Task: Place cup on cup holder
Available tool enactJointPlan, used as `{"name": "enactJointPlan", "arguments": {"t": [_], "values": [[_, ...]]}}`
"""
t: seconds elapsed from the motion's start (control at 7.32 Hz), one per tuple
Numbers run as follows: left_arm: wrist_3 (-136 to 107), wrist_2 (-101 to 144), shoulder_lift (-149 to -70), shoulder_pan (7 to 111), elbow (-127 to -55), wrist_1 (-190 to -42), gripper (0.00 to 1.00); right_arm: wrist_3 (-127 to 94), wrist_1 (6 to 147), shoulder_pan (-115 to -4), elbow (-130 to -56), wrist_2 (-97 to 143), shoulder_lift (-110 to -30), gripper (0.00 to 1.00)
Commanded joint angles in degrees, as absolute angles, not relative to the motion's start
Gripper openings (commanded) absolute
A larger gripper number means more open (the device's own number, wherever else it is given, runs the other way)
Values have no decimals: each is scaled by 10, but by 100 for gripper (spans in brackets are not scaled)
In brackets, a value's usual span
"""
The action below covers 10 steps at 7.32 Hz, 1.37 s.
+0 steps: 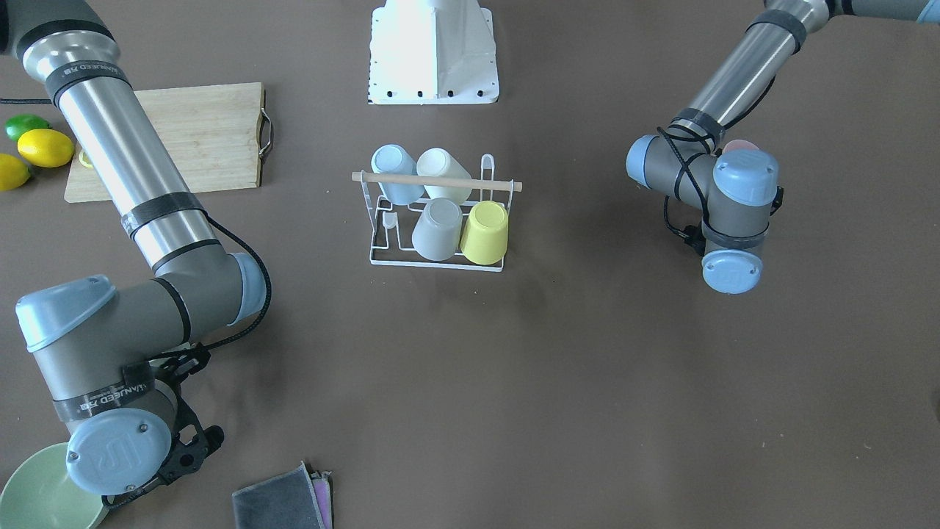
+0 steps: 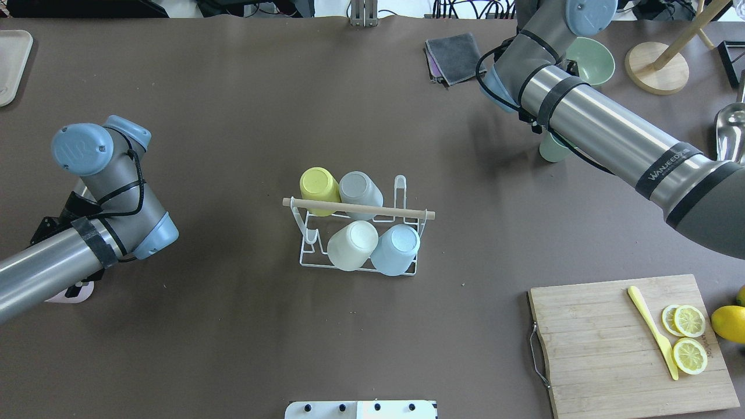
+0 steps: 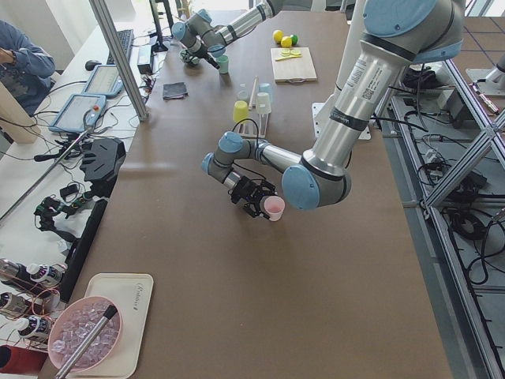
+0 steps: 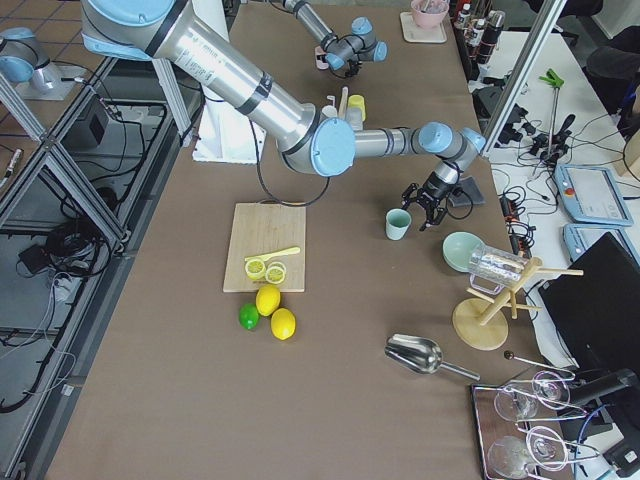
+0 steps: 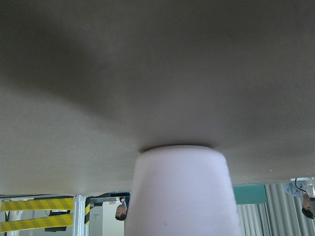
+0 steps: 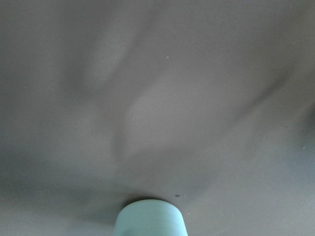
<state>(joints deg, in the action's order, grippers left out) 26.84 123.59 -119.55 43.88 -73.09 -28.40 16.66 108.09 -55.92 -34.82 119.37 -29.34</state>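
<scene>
The white wire cup holder with a wooden rod handle stands mid-table. It holds a yellow, a grey, a cream and a light blue cup, all bottom up. A pink cup stands on the table right by my left gripper and shows low in the left wrist view. A mint cup stands beside my right gripper and shows low in the right wrist view. No fingers show in the wrist views, so I cannot tell my left gripper's state, but my right one is open.
A cutting board with lemon slices and a yellow knife lies front right, with lemons beside it. A green bowl, a grey cloth, a wooden stand and a metal scoop are at the far right.
</scene>
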Motion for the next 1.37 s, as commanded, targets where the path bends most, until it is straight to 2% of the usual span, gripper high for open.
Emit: {"name": "enactJointPlan", "arguments": {"t": [0.0,0.14,0.27,0.41,0.55,0.82,0.96,1.09,1.23], "values": [[268,1235,-1194,438,-730,-273,87,173,1080,-552,-304,1185,-272,100],[268,1230,-1194,438,-731,-273,74,172,1080,-547,-288,1185,-262,100],[268,1229,-1194,439,-733,-272,51,172,1080,-543,-274,1177,-255,100],[268,1230,-1194,446,-739,-272,38,173,1080,-541,-271,1166,-253,100],[268,1234,-1177,473,-789,-282,37,173,1081,-541,-264,1160,-252,100],[258,1235,-1095,482,-944,-379,34,177,1081,-536,-254,1146,-252,100],[219,1232,-1044,482,-1021,-479,34,177,1081,-535,-249,1146,-252,100],[156,1230,-999,477,-1066,-610,28,177,1081,-533,-244,1146,-251,100],[82,1235,-971,477,-1092,-718,27,176,1081,-532,-241,1147,-249,100]]}}
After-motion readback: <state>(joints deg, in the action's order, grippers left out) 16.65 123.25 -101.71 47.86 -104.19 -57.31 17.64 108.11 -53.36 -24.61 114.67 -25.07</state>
